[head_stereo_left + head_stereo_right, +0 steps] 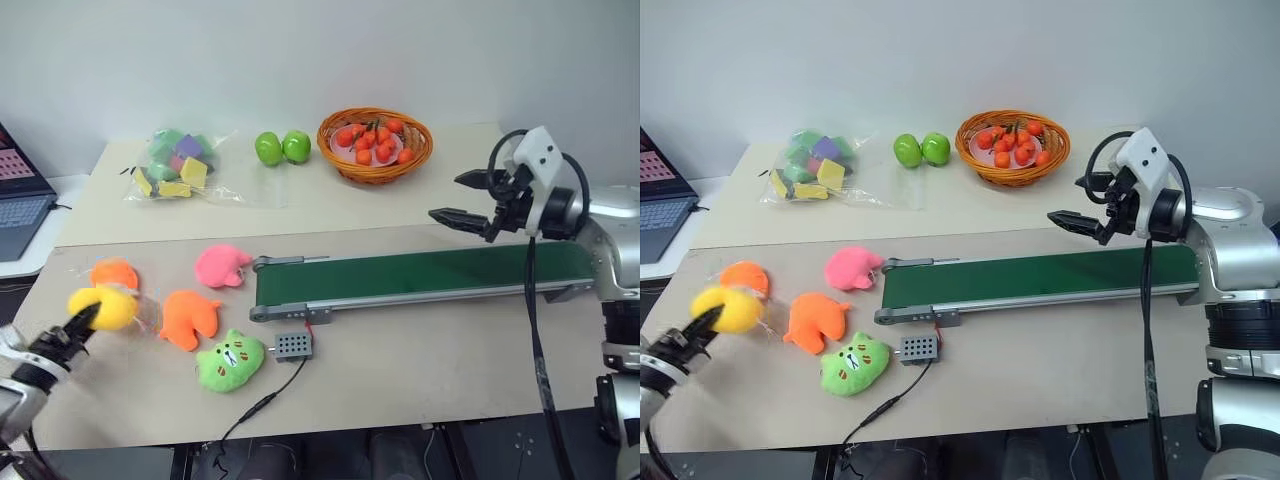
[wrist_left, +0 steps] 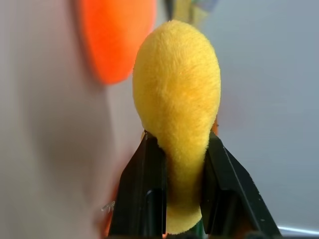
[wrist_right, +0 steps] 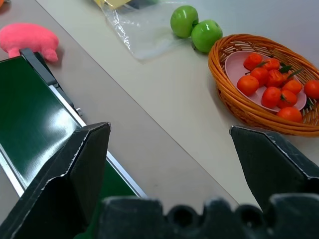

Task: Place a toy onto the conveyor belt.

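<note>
The yellow plush toy (image 2: 177, 94) is pinched at its lower end by the left hand (image 1: 82, 322); soft, light, it squashes easily. The conveyor belt (image 1: 420, 275) lies well to that hand's right. The right hand (image 1: 462, 198) is held wide, empty.

Wall (image 1: 320, 50): plain, pale, evenly lit, with no marks.
Front table (image 1: 420, 370): beige top, standing nearest the camera.
Rear table (image 1: 300, 205): a second beige surface, butted against the front one and reaching back to the wall.
Side desk (image 1: 30, 255): white, to the left, carrying an open laptop (image 1: 20, 195).
Floor (image 1: 400, 455): dark below the table edge, possibly with frame parts.
</note>
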You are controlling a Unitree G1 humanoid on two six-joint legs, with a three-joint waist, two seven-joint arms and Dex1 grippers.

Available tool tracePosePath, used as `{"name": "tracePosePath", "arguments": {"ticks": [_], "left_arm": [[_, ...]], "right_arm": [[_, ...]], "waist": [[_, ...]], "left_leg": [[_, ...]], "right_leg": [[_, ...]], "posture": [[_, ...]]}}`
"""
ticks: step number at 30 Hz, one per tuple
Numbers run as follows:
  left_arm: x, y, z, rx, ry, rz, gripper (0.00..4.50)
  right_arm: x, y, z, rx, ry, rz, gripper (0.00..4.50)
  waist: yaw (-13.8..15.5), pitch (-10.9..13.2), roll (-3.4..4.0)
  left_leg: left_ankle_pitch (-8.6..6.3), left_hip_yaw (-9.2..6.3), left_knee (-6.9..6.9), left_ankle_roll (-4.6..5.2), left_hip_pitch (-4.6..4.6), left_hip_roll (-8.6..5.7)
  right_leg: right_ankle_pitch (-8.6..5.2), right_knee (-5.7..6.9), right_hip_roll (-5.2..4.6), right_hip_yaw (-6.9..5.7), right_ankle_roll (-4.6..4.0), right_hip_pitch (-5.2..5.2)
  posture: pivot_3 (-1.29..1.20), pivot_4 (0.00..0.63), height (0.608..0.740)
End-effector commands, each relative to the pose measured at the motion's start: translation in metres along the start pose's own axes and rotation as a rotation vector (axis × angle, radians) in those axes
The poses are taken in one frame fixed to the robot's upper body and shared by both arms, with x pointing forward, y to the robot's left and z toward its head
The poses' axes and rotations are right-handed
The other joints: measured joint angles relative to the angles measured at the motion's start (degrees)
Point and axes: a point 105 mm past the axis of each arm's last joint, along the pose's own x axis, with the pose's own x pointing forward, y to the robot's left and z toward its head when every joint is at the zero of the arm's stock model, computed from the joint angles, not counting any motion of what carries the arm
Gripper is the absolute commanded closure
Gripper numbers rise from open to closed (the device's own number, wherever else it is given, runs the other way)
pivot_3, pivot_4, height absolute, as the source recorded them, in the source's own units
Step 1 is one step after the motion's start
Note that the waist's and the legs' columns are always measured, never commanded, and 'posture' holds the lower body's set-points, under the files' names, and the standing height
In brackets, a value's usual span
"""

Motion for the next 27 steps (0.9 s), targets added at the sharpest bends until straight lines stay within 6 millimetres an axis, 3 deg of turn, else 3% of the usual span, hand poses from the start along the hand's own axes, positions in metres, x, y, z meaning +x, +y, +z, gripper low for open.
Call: {"name": "tracePosePath", "arguments": {"ticks": [1,3,5,9,13,19,27], "left_arm": [[0.005,-0.058,0.012,0.203,0.015,-0.15,3.69],[0.015,-0.089,-0.001,0.364,0.071,-0.221,3.69],[0.033,-0.125,-0.029,0.513,0.172,-0.312,3.69],[0.063,-0.155,-0.081,0.876,0.332,-0.355,3.69],[0.096,-0.206,-0.134,1.195,0.355,-0.503,3.69],[0.117,-0.207,-0.189,1.723,0.427,-0.596,3.69],[0.131,-0.174,-0.229,2.411,0.343,-0.843,3.69]], "right_arm": [[0.0,-0.002,0.012,-0.047,-0.035,-0.01,0.0],[0.002,-0.003,0.012,-0.047,-0.04,-0.01,0.0],[0.004,-0.002,0.012,-0.045,-0.044,-0.005,0.0],[0.01,0.0,0.012,-0.044,-0.056,0.007,0.0],[0.01,-0.001,0.013,-0.044,-0.065,-0.001,0.0],[0.004,-0.001,0.01,-0.036,-0.063,-0.029,0.0],[-0.008,0.0,0.003,-0.023,-0.056,-0.078,0.0]], "waist": [[0.0,0.0,0.0],[0.0,0.0,-0.01],[0.3,0.0,-0.01],[0.5,0.0,-0.01],[0.4,0.0,-0.07],[-0.8,0.0,-0.03],[0.0,0.0,-0.03]], "left_leg": [[0.0,0.0,0.0,0.0,0.0,0.0],[0.0,0.0,0.0,0.0,-0.02,0.0],[0.0,0.0,0.01,0.0,-0.05,0.01],[0.0,0.0,0.07,0.0,-0.06,0.01],[0.0,0.02,0.09,0.0,-0.13,-0.02],[-0.04,0.23,-0.07,0.08,-0.18,0.08],[-0.04,0.27,-0.07,0.1,-0.17,0.09]], "right_leg": [[0.0,0.0,0.0,0.0,0.0,0.0],[0.0,-0.02,-0.01,-0.01,0.0,0.01],[0.01,-0.04,-0.02,-0.01,-0.01,0.03],[0.04,-0.07,-0.06,-0.05,-0.02,0.1],[0.09,-0.16,-0.09,-0.05,0.01,0.12],[0.32,-0.76,-0.02,-0.04,0.05,0.13],[0.39,-0.93,0.05,-0.05,0.04,0.12]], "posture": [[0.0,0.15,0.74],[0.0,0.15,0.74],[0.0,0.15,0.74],[0.0,0.15,0.74],[0.0,0.15,0.74],[0.0,0.15,0.74],[0.0,0.15,0.74]]}}
